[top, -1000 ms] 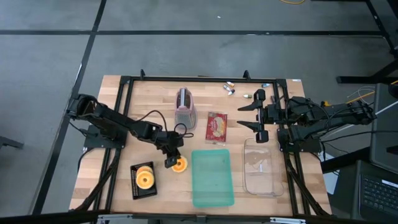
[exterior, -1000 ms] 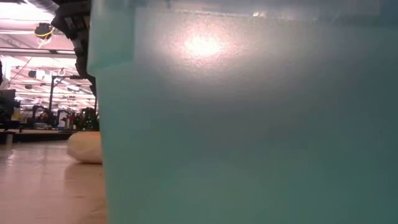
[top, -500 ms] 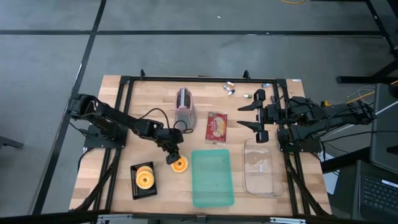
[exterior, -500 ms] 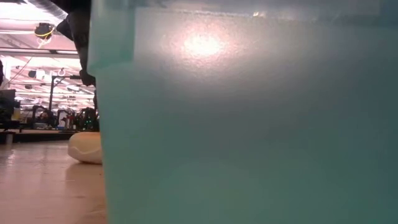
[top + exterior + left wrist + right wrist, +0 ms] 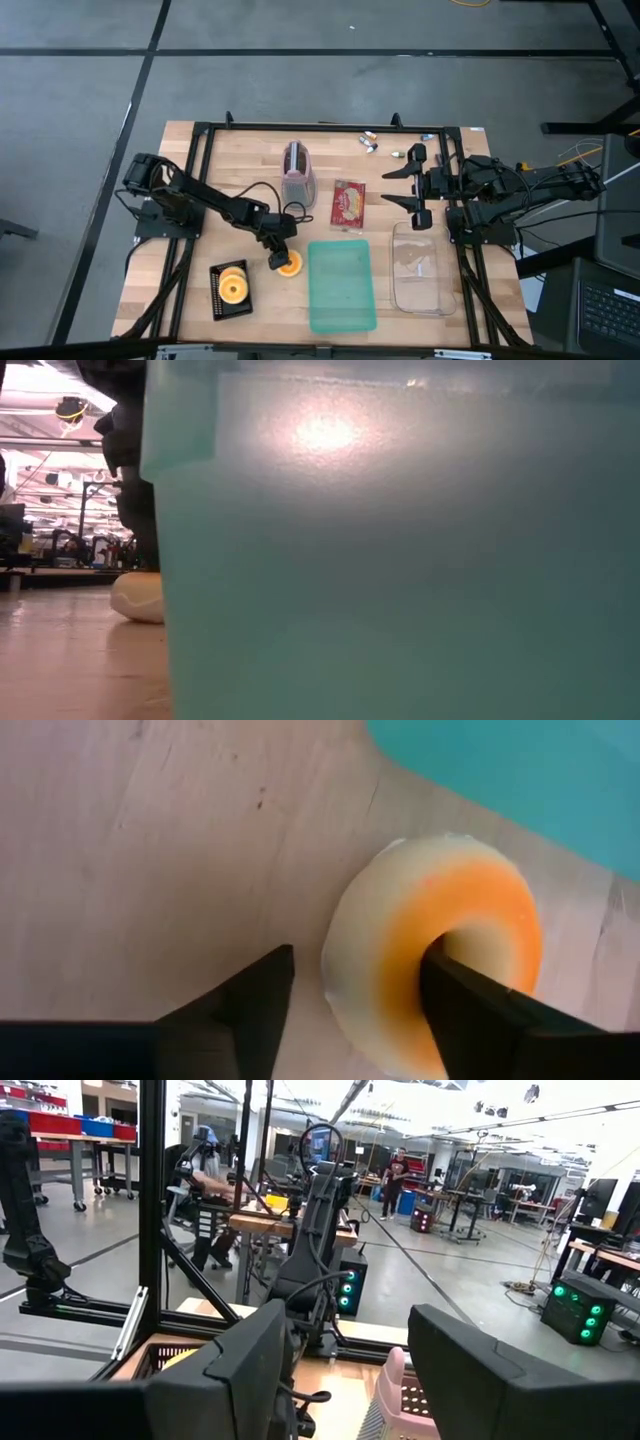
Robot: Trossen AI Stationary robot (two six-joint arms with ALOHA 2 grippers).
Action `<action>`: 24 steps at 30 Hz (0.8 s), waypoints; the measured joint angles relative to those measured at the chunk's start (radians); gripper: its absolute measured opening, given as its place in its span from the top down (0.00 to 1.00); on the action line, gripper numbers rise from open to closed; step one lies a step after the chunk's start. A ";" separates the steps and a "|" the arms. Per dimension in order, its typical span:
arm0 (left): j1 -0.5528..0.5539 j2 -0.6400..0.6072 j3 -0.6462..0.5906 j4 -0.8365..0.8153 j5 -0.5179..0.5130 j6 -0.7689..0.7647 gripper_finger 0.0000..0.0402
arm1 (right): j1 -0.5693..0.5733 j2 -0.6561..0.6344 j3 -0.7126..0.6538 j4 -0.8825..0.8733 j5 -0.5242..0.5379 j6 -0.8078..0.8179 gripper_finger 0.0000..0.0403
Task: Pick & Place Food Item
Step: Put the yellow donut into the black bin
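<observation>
your orange-glazed doughnut lies flat on the wooden surface, just beside the far-left corner of the green tray. your left gripper hangs low over it, fingers apart: one finger sits in the doughnut's hole, the other stands outside the ring, and neither is clamped on it. two more doughnuts rest on a black tray near the surface's front left. farther back stand a pink grater and a red packet. a clear container sits right of the green tray. your right gripper waits above the surface's right side, fingers apart, holding nothing.
</observation>
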 joint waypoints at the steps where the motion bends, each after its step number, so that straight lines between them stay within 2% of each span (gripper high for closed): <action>1: 0.000 0.000 0.000 0.001 0.000 0.006 0.56 | 0.000 0.000 0.000 0.000 0.000 0.001 0.47; 7: -0.005 -0.040 -0.001 -0.009 0.020 0.009 0.92 | 0.000 0.000 0.000 0.000 0.000 0.001 0.47; 8: -0.006 -0.051 -0.001 -0.007 0.026 0.010 0.95 | 0.000 0.000 0.000 0.000 0.000 0.001 0.47; 12: -0.036 -0.109 -0.001 -0.003 0.031 0.010 0.97 | 0.000 0.000 0.000 0.000 0.001 0.000 0.47; 15: -0.076 -0.168 0.000 -0.005 -0.023 0.014 0.97 | 0.000 0.000 0.000 -0.001 0.003 -0.003 0.47; 18: -0.134 -0.235 0.000 -0.045 -0.148 0.019 0.98 | 0.000 0.000 0.000 -0.001 0.003 -0.003 0.47; 24: -0.324 -0.323 0.001 -0.180 -0.528 -0.053 0.98 | 0.000 0.000 0.000 -0.003 0.003 -0.002 0.47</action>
